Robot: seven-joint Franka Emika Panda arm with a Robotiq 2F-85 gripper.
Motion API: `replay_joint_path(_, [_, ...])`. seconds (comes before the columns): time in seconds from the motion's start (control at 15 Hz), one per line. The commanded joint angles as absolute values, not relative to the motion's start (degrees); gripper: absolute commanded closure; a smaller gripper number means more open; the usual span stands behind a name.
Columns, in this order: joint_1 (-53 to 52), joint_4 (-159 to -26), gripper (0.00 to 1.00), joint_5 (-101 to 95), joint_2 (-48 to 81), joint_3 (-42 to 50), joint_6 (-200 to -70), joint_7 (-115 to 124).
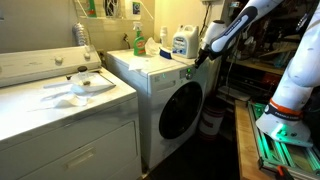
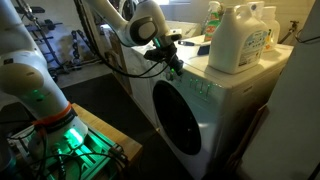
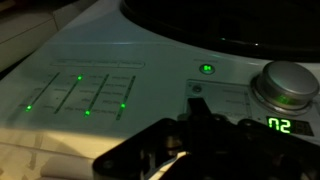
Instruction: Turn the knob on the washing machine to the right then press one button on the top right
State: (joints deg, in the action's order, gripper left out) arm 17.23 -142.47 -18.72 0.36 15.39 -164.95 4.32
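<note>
Claw (image 3: 198, 122), black, two-finger: closed; the fingers are seen only as one dark mass in the wrist view. It is held at the control panel on the upper front edge of the white front-loading washing machine (image 1: 150, 95) with the round dark glass door (image 2: 180, 125). The round silver metal knob (image 3: 288, 85) is seen just beside the fingers, not between them. Judgement: the claw should be centred over the knob, the jaws spread past its rim and closed squarely, then the wrist rotated clockwise. No push should be put into the panel, so the small lit green button (image 3: 207, 69) is not triggered.
</note>
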Motion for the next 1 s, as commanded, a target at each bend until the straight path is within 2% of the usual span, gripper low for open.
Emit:
replay_joint_path(0.0, [18.2,-143.7,1.0,-24.0,-0.5,16.7,-167.6,6.0])
replay_joint_path(0.93, [16.9,-144.2,1.0,-17.4,-2.2,16.2,-162.6,0.8])
